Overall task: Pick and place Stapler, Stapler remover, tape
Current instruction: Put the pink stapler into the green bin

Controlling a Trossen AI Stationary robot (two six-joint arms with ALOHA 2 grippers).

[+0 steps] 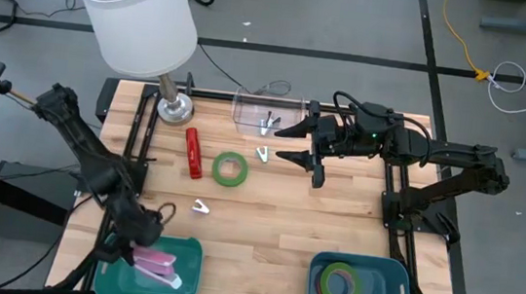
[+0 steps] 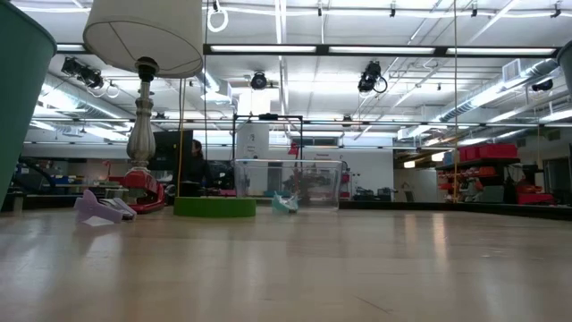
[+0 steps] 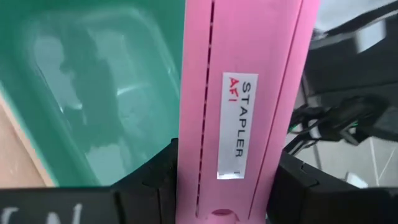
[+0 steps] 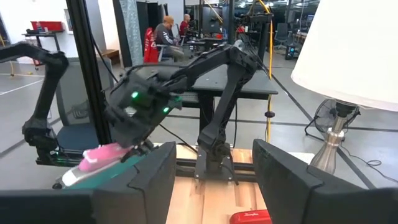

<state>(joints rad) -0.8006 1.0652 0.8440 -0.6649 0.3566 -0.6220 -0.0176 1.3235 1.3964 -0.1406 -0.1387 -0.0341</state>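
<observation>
Your left tool (image 1: 147, 243) sits over the green bin (image 1: 191, 257) at the near left corner of the surface (image 1: 264, 226), its fingers (image 3: 149, 186) clamped on the pink stapler (image 3: 242, 106), which hangs well above the bin's floor with its white label facing the wrist camera. Take the green ring of tape (image 1: 230, 169) in the middle of the surface as your marker: the red stapler (image 1: 193, 151) lies just left of it, a small white staple remover (image 1: 201, 206) lies a little nearer you than the ring and left of it, and the lamp (image 1: 140, 17) stands at the far left corner behind them. Another small remover (image 1: 262, 154) lies just right of the ring, with the clear box (image 1: 252, 107) beyond it toward the far edge. Farther right of the ring, your right tool (image 1: 295, 143) hovers with its fingers (image 4: 143, 180) spread apart and nothing between them. Well right of the ring, at the near edge, the blue bin (image 1: 396, 278) holds the other tape rings (image 1: 340, 282) stacked together.
</observation>
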